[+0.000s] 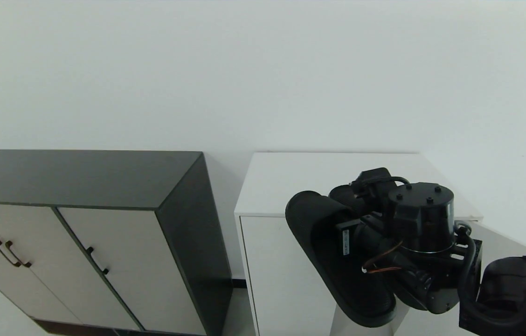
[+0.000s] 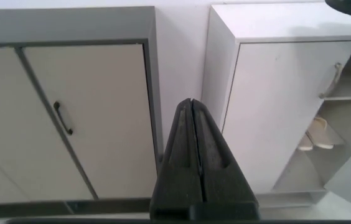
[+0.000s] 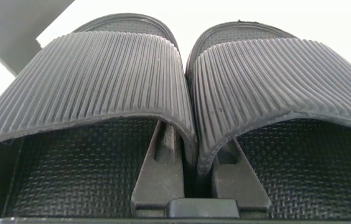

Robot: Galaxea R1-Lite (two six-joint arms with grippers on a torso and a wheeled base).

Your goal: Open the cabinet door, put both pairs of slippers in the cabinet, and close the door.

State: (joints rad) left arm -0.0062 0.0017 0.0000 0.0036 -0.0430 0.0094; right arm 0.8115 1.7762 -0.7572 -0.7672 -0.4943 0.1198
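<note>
- The right gripper (image 3: 194, 142) is clamped on the black slippers (image 3: 119, 68). One of its fingers (image 3: 160, 165) lies under each strap, and together they pinch the two inner sides of the pair.
- In the head view the black slippers (image 1: 333, 252) hang clear of any surface, side by side and tilted on edge. They are held in front of the white cabinet (image 1: 291, 186), level with its top front edge.
- The left gripper (image 2: 191, 124) has its jaws pressed flat together with nothing between them. It sits lower down, facing the gap between the two cabinets.
- The white cabinet (image 2: 275, 93) has one door (image 2: 287, 106) shut, with a handle near its edge. The compartment beside that door stands open, showing shelves inside.
- A pair of pale slippers (image 2: 320, 134) rests on a shelf (image 2: 350, 93) level below, inside the open compartment, the two lying together.
- The dark cabinet (image 1: 86, 177) stands on the robot's left of the white one, just beside it with a narrow gap between them. Its top and side are dark and its three light doors are all shut, two with dark handles side by side at their seam and the right one with a dark handle (image 1: 97, 261) near its left edge.
- Both cabinets back onto a plain white wall (image 1: 263, 70).
</note>
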